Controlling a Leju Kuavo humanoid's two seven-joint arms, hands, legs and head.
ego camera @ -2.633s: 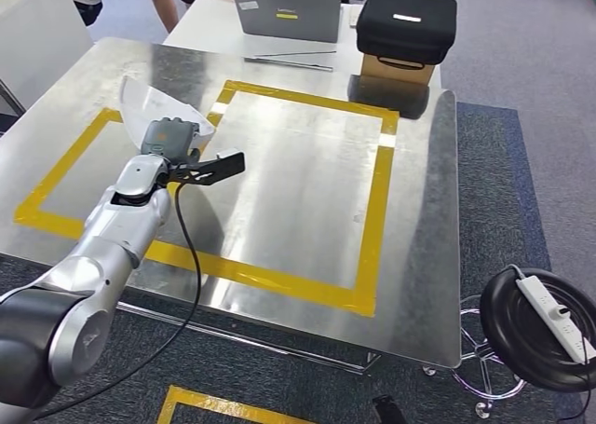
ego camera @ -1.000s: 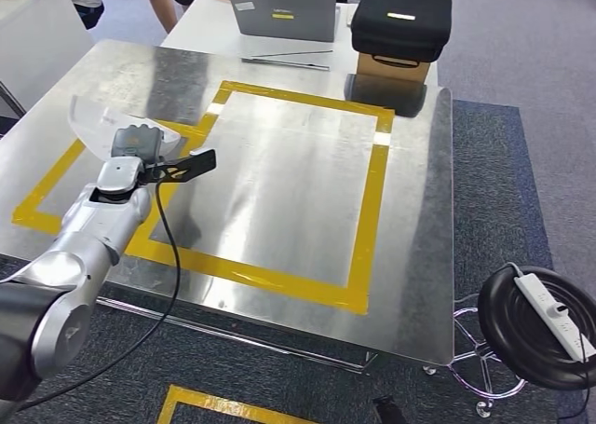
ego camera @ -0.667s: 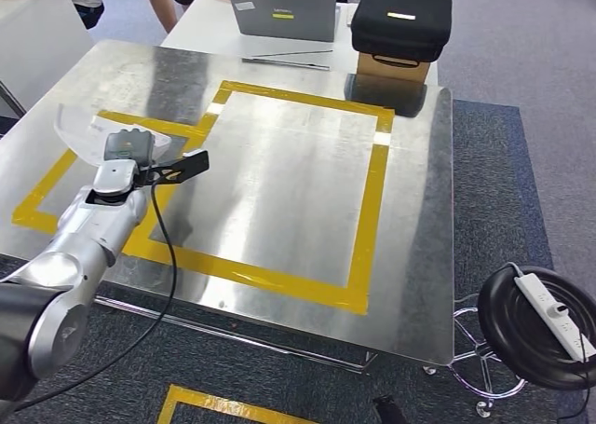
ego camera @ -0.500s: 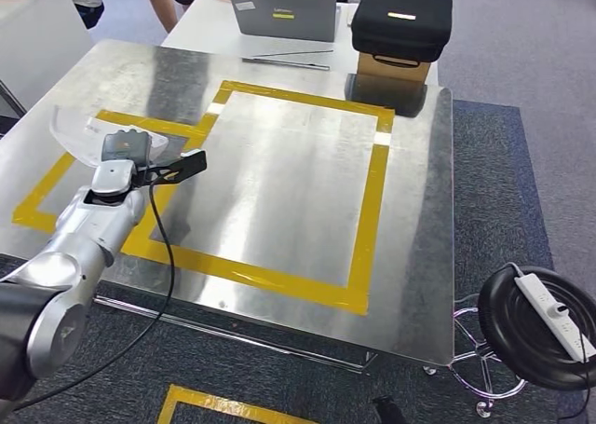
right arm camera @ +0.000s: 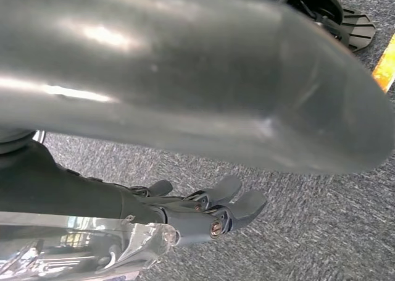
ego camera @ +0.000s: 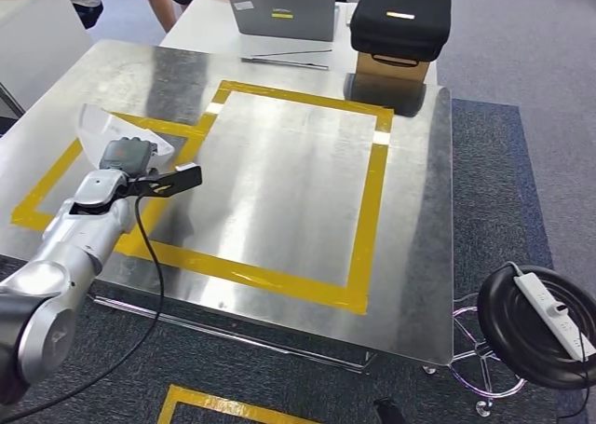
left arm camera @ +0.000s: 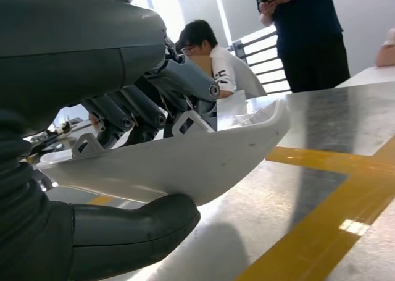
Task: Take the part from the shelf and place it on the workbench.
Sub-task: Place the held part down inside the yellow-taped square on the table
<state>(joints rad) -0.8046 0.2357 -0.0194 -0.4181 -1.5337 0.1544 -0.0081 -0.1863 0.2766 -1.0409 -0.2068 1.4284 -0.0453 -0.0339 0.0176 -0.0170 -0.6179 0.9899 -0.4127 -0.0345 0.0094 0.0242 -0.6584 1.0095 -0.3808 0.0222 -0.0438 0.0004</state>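
**White part in left hand, at workbench's left side**

Part: a white curved shell, being gripped by the left hand. In the left wrist view the part is sitting between the thick thumb below and the darker fingers above, its tip hanging just over the metal surface; whether it is touching the top cannot be told.

Left hand: fingers and thumb are clamping the part. The silver arm is reaching in from the lower left over the bench's near edge, with a black cable trailing down from the wrist.

Workbench: a shiny metal top marked with yellow tape in squares. The part is lying over the smaller left square, near its far corner.

Right hand: hanging over grey carpet, fingers spread and holding nothing.

Beyond the bench: a laptop and a black case resting on a cardboard box. A black stool carrying a white power strip is standing at the right. People are standing at the far side.
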